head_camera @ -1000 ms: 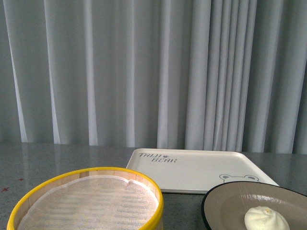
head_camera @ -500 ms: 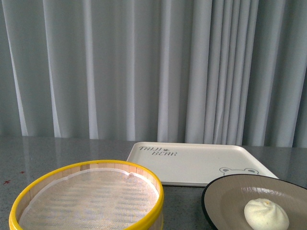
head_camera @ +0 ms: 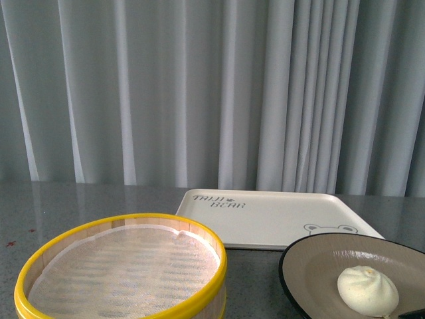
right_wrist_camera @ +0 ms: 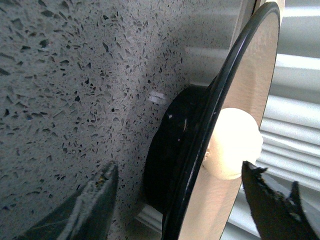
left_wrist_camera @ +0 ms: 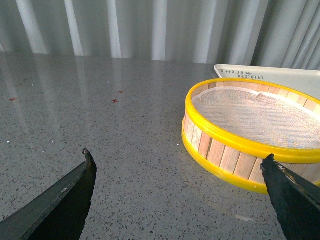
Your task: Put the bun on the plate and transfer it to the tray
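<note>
The off-white bun (head_camera: pixel 367 290) lies on the beige plate (head_camera: pixel 319 260) with the black rim, at the front right of the table. In the right wrist view the plate's rim (right_wrist_camera: pixel 220 100) stands edge-on with the bun (right_wrist_camera: pixel 232 145) on it. My right gripper (right_wrist_camera: pixel 179 167) is open, with one finger on each side of the rim and apart from it. The cream tray (head_camera: pixel 265 216) with "TAIJI BEAR" lettering lies empty behind the plate. My left gripper (left_wrist_camera: pixel 178 155) is open and empty over the bare table beside the steamer basket.
A yellow-rimmed wooden steamer basket (head_camera: pixel 123 279) with a white cloth liner stands at the front left; it also shows in the left wrist view (left_wrist_camera: pixel 250 130). The table is grey speckled stone (left_wrist_camera: pixel 100 125). A grey curtain hangs behind it.
The front picture has shifted a little upward. Bun, plate, tray and basket keep their places. A dark tip now shows at the bottom right edge by the plate.
</note>
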Robot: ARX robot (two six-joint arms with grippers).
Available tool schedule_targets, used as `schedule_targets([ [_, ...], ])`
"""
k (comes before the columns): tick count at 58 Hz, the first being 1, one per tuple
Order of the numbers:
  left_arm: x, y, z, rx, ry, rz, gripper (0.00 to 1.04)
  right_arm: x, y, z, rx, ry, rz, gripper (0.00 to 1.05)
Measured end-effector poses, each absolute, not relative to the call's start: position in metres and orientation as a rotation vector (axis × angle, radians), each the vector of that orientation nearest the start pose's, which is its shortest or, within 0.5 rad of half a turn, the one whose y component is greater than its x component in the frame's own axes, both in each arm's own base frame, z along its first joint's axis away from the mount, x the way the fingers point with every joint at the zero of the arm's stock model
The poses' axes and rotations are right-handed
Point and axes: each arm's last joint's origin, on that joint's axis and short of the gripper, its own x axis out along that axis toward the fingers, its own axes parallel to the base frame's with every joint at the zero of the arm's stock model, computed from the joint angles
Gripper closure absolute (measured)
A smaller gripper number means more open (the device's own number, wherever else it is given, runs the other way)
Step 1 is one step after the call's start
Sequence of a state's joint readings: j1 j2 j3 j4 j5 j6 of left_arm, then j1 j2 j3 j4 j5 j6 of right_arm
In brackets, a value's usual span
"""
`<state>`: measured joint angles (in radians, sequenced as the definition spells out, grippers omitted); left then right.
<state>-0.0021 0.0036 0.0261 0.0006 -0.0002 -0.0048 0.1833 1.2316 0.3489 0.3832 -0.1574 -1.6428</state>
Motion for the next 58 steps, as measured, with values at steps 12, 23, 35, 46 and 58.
schedule_targets([
  [12,0.096,0.0,0.172,-0.005,-0.023,-0.002,0.07,0.205,0.043,0.152,-1.607,0.103,0.664,0.72],
  [23,0.096,0.0,0.172,-0.005,-0.023,-0.002,0.07,0.205,0.035,0.158,-1.635,0.071,0.584,1.02],
  [35,0.096,0.0,0.172,-0.005,-0.023,-0.002,0.07,0.204,0.028,0.163,-1.672,0.06,0.55,1.02],
  [46,0.096,0.0,0.172,-0.005,-0.023,-0.002,0.07,0.212,0.024,0.182,-1.672,0.012,0.513,1.02],
  [58,0.096,0.0,0.172,-0.005,-0.023,-0.002,0.07,0.242,0.015,0.215,-1.67,-0.076,0.408,1.02],
])
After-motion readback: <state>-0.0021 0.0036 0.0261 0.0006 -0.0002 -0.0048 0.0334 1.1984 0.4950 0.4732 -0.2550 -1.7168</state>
